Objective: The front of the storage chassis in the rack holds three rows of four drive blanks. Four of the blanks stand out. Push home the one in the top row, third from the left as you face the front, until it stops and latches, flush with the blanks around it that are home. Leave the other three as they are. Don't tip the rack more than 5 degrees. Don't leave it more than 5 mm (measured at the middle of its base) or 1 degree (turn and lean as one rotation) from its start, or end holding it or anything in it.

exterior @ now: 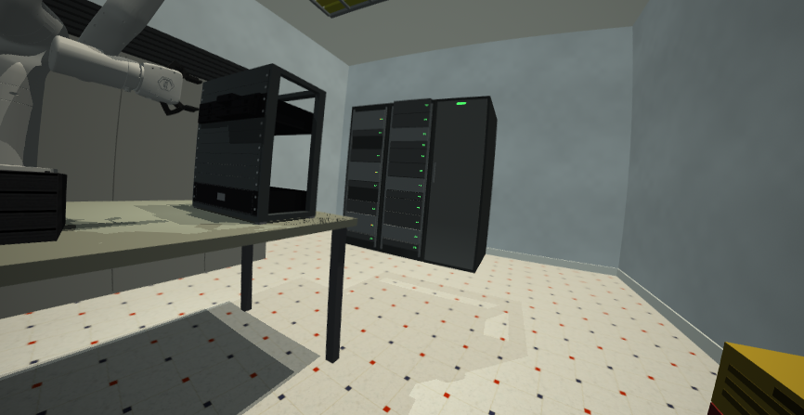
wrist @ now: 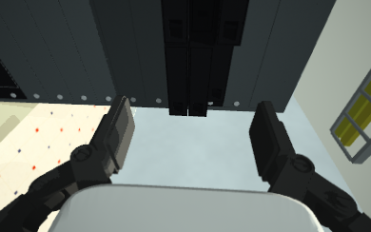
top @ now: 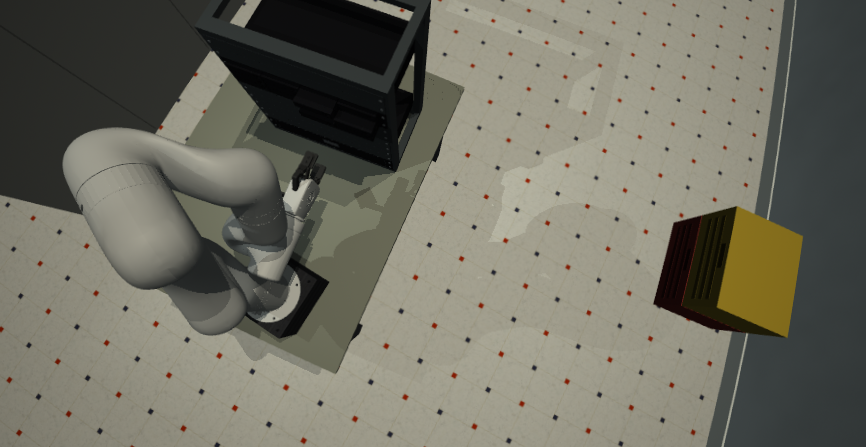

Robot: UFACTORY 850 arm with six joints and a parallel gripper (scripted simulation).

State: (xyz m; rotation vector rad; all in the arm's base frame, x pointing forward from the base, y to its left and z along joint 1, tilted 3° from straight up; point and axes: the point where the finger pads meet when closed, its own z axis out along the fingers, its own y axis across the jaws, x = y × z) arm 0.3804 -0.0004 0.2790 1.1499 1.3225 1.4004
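Note:
The black open-frame rack (top: 321,49) stands on the olive table, its front facing my arm; it also shows in the exterior view (exterior: 255,141). The storage chassis (exterior: 230,109) sits high in the rack front. From above, two dark blanks (top: 315,103) (top: 356,120) jut out of the front. In the wrist view the dark blanks (wrist: 194,57) form a strip, with two ends (wrist: 188,110) standing out toward me. My gripper (top: 310,171) (exterior: 182,107) (wrist: 191,113) is open and empty. It points at the chassis front, a short gap away. I cannot tell the rows apart.
My base (top: 281,298) is bolted near the table's front. A black box (exterior: 28,203) sits on the table under the base. Server cabinets (exterior: 421,175) stand at the far wall. A yellow crate (top: 733,271) lies on the floor to the right.

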